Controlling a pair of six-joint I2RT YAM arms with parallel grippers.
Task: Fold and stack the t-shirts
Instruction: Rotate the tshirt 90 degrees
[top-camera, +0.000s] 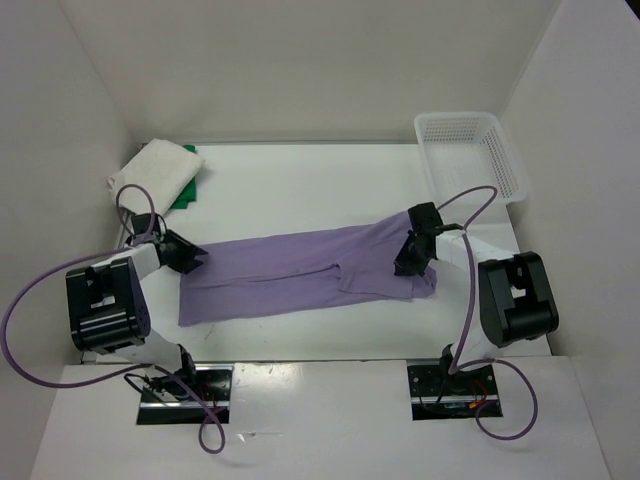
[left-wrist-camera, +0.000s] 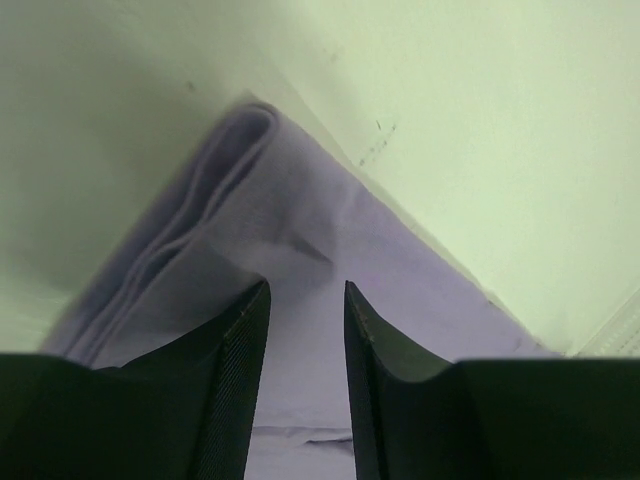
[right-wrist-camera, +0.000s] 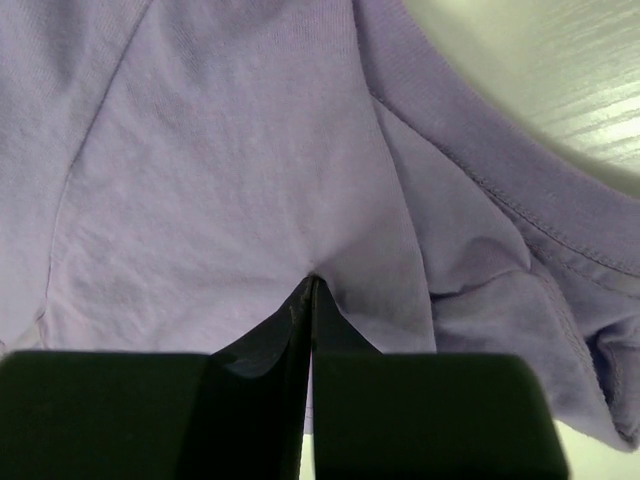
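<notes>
The lavender t-shirt (top-camera: 300, 275) lies folded lengthwise into a long strip across the middle of the table. My left gripper (top-camera: 190, 257) is at its left end; in the left wrist view its jaws (left-wrist-camera: 306, 290) stand open over the folded cloth (left-wrist-camera: 300, 215). My right gripper (top-camera: 408, 262) is at the right end, near the collar, and is shut on the lavender cloth (right-wrist-camera: 220, 180), pinching a fold at its tips (right-wrist-camera: 313, 282). The white t-shirt (top-camera: 155, 172) lies folded on the green t-shirt (top-camera: 190, 190) at the back left.
A white plastic mesh basket (top-camera: 470, 160) stands at the back right corner. White walls close in the table on the left, back and right. Cables loop from both arms near the front.
</notes>
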